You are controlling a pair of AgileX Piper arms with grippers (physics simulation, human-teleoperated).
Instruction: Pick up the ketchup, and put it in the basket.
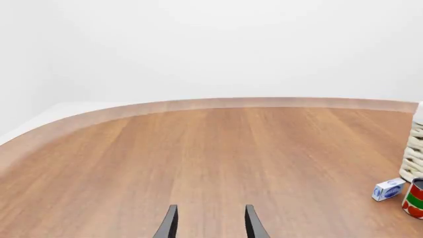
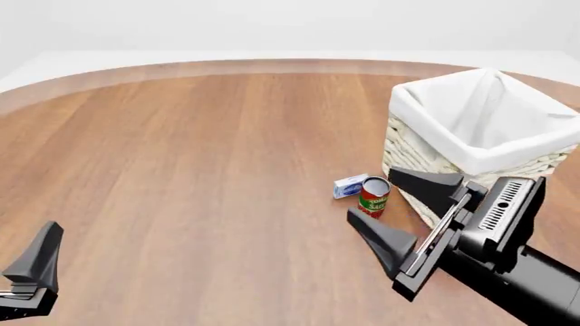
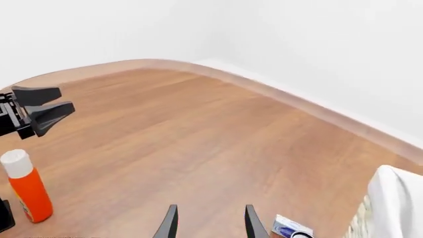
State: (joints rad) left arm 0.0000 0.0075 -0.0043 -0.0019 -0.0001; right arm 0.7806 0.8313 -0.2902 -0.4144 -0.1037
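Note:
The ketchup [image 3: 26, 186], an orange-red bottle with a white cap, stands upright on the wooden table; it shows only in the right wrist view and is out of the front view. My left gripper [image 3: 66, 99] is open and empty, a short way beyond the ketchup in that view; it sits at the front view's near left corner. My right gripper [image 2: 369, 191] is open and empty, held above the table beside the basket [image 2: 480, 122]. The basket is cream wicker with a white liner and stands at the right.
A red-and-green tomato sauce can [image 2: 373, 196] and a small blue-and-white box [image 2: 349, 185] stand by the basket's near left corner, below my right gripper's fingers. Both also show in the left wrist view: can [image 1: 415, 198], box [image 1: 388, 189]. The table [image 2: 200, 170] has a curved far edge.

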